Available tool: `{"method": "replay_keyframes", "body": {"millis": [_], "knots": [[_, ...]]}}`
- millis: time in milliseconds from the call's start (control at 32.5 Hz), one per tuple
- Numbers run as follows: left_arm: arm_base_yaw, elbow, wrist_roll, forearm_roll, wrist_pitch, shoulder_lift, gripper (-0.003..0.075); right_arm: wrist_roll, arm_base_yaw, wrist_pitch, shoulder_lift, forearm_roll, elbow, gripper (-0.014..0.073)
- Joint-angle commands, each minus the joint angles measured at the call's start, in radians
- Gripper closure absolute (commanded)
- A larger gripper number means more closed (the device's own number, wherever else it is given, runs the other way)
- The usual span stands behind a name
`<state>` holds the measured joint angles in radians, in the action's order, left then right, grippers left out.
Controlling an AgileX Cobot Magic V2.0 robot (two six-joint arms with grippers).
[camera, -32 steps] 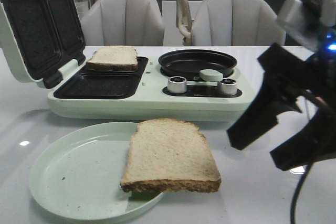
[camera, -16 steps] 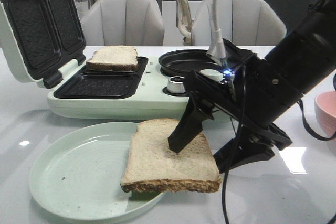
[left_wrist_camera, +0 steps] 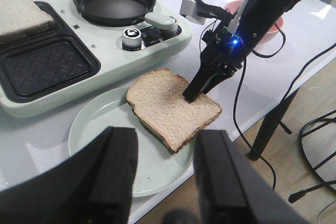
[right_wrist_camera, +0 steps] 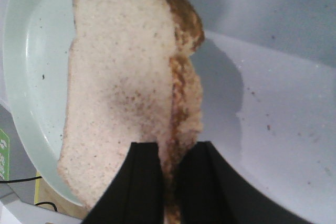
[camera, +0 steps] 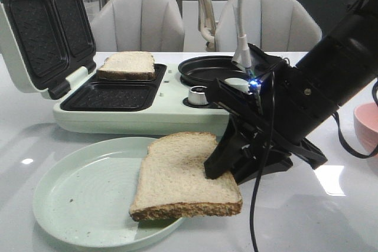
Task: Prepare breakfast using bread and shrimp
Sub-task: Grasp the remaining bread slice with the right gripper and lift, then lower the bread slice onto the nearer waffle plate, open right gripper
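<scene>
Two grey chairs (camera: 140,20) behind glossy white table (camera: 331,216).

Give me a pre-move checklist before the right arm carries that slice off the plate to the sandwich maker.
1. Grip: right end effector is closed on the near bread slice at its edge: ok.
2. Slice clear of the green plate: its right side looks raised, the rest seems to rest on the plate: not ok yet.
3. Target: the front well of the sandwich maker is bare and the lid stands open: ok.
4. Back well already holds the other slice: ok.
5. Left end effector open, holding nothing, back from the plate: ok.
6. Shrimp location: cannot tell.
</scene>
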<state>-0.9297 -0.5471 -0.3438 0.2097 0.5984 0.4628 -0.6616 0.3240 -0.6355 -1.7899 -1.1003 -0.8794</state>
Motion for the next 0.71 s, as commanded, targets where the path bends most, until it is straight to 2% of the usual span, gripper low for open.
{"method": "replay_keyframes", "body": {"millis": [0,369,677], "knots": [[0.003,-0.029,-0.003,0.013,-0.083,0.011,0.0391,-0.017,-0.001,-0.035,0.071,-0.027,-0.025,0.0552],[0.003,-0.029,-0.003,0.013,-0.083,0.011,0.0391,-0.018,-0.001,-0.161,0.299,-0.027,-0.046,0.0555],[0.003,-0.029,-0.003,0.013,-0.083,0.011,0.0391,-0.018,-0.001,-0.183,0.372,-0.032,-0.224,0.0555]]}}
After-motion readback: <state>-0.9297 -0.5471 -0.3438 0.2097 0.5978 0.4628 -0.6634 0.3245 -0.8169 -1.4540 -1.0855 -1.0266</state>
